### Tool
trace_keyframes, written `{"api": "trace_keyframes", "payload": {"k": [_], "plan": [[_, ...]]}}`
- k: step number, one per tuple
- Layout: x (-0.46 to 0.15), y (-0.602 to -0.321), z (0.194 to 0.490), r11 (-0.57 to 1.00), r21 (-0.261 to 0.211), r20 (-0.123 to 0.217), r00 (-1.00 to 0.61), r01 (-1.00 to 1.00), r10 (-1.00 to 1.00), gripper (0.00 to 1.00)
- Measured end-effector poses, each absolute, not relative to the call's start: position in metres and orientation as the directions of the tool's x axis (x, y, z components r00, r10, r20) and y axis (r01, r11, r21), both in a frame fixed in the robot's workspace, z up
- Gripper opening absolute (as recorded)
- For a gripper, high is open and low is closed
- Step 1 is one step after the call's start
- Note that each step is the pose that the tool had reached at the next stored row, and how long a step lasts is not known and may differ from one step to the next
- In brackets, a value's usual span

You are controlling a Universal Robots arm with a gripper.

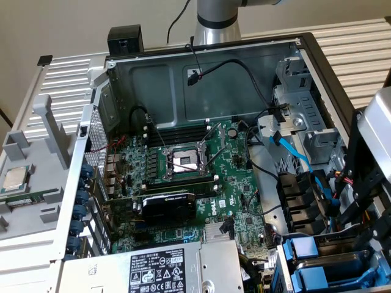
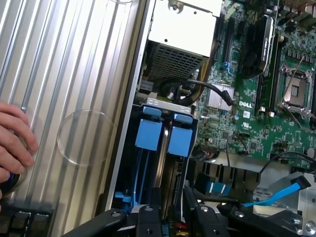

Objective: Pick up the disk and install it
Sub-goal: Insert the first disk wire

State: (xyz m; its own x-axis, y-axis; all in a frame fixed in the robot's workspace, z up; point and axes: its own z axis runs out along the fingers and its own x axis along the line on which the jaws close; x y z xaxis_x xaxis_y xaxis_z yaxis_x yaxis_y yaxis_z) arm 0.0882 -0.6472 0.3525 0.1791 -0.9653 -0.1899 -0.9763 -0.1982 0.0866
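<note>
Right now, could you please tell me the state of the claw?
Claw: cannot be told whether open or closed; it hangs near the blue drive caddies.

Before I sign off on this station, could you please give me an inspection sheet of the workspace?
Surface: ribbed metal surface carrying an open computer case.
Job's things: two blue drive carriers stand side by side in the drive bay; any drive labels are hidden.
Clutter: a processor chip on a grey tray outside the case, at the exterior view's left.
Grippers: the gripper hangs over the drive bay, by the blue drive carriers.
Cables: a blue flat cable and a black cable inside the case.
Surroundings: a person's hand on the ribbed metal surface, apart from the case.
</note>
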Motion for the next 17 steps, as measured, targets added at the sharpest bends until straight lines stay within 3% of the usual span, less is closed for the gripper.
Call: {"api": "trace_keyframes", "payload": {"k": [17], "plan": [[0.0877, -0.6505, 0.3509, -0.200, 0.083, -0.213, 0.179, -0.976, -0.960, 0.32]]}}
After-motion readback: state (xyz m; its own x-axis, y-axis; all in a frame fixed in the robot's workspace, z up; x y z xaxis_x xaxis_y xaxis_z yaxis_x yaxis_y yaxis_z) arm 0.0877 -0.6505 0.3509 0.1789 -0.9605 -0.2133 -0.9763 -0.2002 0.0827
